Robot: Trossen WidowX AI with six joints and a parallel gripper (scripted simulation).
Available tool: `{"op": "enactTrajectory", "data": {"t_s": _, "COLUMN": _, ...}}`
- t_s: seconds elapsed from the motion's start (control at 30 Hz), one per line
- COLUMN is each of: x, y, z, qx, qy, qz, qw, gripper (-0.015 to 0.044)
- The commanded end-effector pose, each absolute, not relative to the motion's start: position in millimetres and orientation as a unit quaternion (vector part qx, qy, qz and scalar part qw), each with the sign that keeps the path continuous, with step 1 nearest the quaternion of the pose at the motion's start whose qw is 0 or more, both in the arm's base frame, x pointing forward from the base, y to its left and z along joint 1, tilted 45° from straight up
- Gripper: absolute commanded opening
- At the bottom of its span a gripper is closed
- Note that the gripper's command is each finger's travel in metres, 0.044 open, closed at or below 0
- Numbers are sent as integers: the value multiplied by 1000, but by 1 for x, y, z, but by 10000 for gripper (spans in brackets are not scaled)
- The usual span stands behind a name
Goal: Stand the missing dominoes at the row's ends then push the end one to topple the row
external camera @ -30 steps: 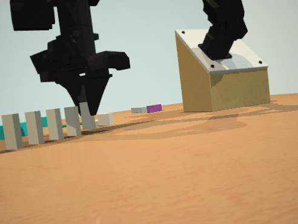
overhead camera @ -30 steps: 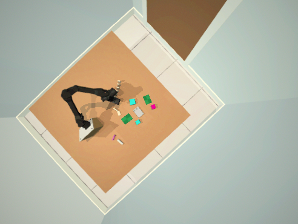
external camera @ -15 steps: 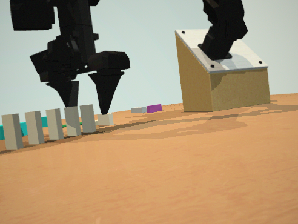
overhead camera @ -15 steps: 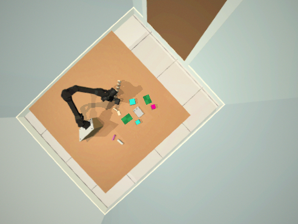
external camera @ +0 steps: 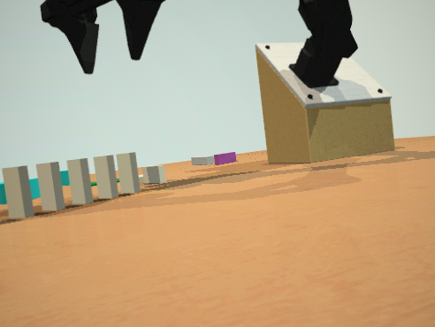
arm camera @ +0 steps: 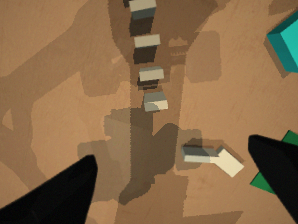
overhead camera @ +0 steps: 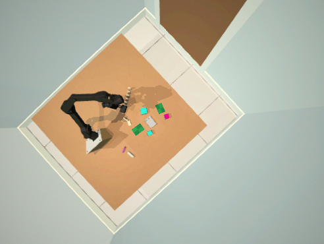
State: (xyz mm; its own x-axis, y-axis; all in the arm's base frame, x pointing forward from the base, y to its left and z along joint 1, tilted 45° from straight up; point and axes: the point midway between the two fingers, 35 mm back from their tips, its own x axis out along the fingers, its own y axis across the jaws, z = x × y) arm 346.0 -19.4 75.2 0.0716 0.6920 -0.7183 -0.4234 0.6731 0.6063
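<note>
My gripper (external camera: 111, 65) (arm camera: 172, 152) is open and empty, raised above the table beyond the near end of the row. Several pale dominoes stand upright in a line; the end one (external camera: 128, 173) (arm camera: 156, 101) stands beside its neighbour (external camera: 106, 178) (arm camera: 151, 75), apart from it. In the top view the row (overhead camera: 127, 96) runs up from beside the gripper. Two pale pieces lie flat off the row's near end: a narrow one (arm camera: 199, 154) and a cream one (arm camera: 230, 163) (overhead camera: 128, 122), touching or nearly so in the wrist view. The row's far end is cut off in the wrist view.
Cyan blocks (overhead camera: 143, 111) (overhead camera: 149, 132), green blocks (overhead camera: 160, 108) (overhead camera: 137, 129), a grey piece (overhead camera: 150, 122) and a magenta block (overhead camera: 166, 116) lie right of the row. A purple bar (overhead camera: 124, 149) (external camera: 225, 158) and a white bar (overhead camera: 130, 154) (external camera: 202, 160) lie farther off. The arm's base block (external camera: 287, 119) stands behind.
</note>
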Motion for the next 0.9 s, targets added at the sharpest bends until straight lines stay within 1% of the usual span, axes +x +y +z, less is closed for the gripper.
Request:
{"op": "enactTrajectory", "data": {"t_s": 0.0, "x": 342, "y": -22, "z": 77, "qx": 112, "qy": 563, "qz": 395, "qw": 717, "gripper": 440}}
{"op": "enactTrajectory", "data": {"t_s": 0.13, "x": 332, "y": -35, "z": 27, "qx": 25, "qy": 512, "qz": 460, "qw": 725, "gripper": 440}}
{"op": "enactTrajectory", "data": {"t_s": 0.33, "x": 299, "y": -50, "z": -56, "qx": -130, "qy": 401, "qz": 559, "qw": 714, "gripper": 440}}
{"op": "enactTrajectory", "data": {"t_s": 0.67, "x": 297, "y": -51, "z": -67, "qx": -147, "qy": 388, "qz": 568, "qw": 711, "gripper": 440}}
{"op": "enactTrajectory", "data": {"t_s": 0.87, "x": 298, "y": -15, "z": -103, "qx": -146, "qy": 388, "qz": 568, "qw": 711, "gripper": 440}}
